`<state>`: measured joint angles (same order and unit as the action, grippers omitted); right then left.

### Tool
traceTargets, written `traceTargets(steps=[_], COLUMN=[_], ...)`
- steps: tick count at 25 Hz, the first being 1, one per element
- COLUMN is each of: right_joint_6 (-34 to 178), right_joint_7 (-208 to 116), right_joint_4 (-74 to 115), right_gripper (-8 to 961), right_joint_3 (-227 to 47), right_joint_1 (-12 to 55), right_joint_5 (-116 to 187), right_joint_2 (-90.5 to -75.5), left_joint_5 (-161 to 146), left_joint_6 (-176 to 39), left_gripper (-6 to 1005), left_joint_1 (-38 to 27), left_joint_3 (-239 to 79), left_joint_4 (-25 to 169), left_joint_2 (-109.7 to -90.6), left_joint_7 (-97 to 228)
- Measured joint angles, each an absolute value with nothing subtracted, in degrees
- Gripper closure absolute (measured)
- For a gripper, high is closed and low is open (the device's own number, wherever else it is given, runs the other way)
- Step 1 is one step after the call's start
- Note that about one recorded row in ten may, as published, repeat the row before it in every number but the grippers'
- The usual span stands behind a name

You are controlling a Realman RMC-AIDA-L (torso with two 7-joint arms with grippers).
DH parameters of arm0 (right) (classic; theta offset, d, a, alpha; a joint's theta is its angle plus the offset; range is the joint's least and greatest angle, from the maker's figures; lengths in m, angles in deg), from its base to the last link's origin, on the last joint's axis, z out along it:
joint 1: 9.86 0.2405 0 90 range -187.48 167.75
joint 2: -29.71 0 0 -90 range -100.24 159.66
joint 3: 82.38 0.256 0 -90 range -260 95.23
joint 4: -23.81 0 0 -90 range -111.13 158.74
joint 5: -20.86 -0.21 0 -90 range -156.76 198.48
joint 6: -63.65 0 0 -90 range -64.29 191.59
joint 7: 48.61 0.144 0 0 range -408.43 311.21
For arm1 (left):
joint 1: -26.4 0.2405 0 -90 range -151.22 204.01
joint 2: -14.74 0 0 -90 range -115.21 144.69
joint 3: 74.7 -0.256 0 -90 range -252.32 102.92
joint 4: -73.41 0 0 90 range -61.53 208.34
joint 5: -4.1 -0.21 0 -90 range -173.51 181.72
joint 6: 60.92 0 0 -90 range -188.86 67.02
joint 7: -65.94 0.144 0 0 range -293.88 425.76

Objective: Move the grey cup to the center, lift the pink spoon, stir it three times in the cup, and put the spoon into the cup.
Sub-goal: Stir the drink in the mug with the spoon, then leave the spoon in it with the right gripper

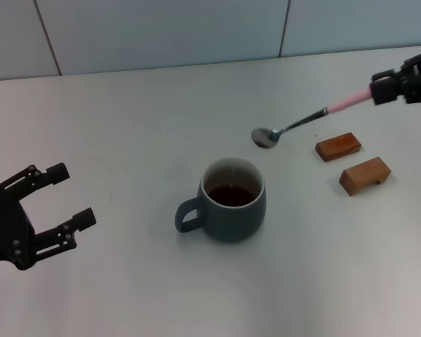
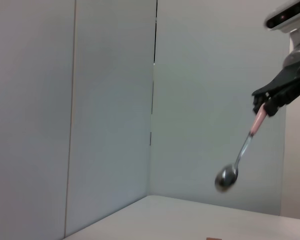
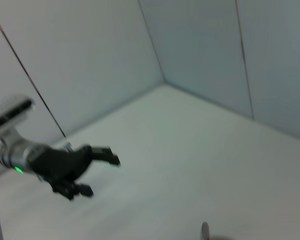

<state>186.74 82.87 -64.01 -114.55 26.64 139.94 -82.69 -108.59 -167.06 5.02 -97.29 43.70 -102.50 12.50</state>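
The grey cup (image 1: 231, 200) stands in the middle of the table with its handle toward my left and dark liquid inside. My right gripper (image 1: 382, 89) at the far right is shut on the pink handle of the pink spoon (image 1: 302, 123), held in the air. The spoon's silver bowl hangs above and behind the cup's right side, not touching it. In the left wrist view the same spoon (image 2: 240, 160) dangles from the right gripper (image 2: 268, 102). My left gripper (image 1: 67, 196) rests open at the left, away from the cup; the right wrist view shows the left gripper (image 3: 97, 172) too.
Two small brown wooden blocks (image 1: 337, 146) (image 1: 365, 175) lie on the white table (image 1: 126, 126) to the right of the cup, under the spoon's handle. A panelled wall (image 1: 161, 28) runs along the table's far edge.
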Motion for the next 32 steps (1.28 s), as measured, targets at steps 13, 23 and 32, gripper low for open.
traceTargets(steps=[13,23,32], right_joint_6=[185.04,181.29,174.03], right_joint_7=[89.26,90.2,90.2], right_joint_4=[-60.49,-54.39,-46.79], right_gripper=[843,842,842], right_joint_3=[-124.63,-131.48,-138.89], right_joint_1=[35.26,40.51,43.52], right_joint_5=[149.81,156.25,158.72], right_joint_2=[-82.01,-82.36,-82.79], left_joint_5=[-108.56,-108.57,-108.57], left_joint_6=[-167.61,-167.89,-168.09], left_gripper=[167,167,167], left_joint_1=[4.99,5.04,5.11], left_joint_3=[-97.29,-97.3,-97.3], left_joint_4=[43.69,43.71,43.7], left_joint_2=[-102.5,-102.5,-102.51], left_joint_7=[12.57,12.77,12.89])
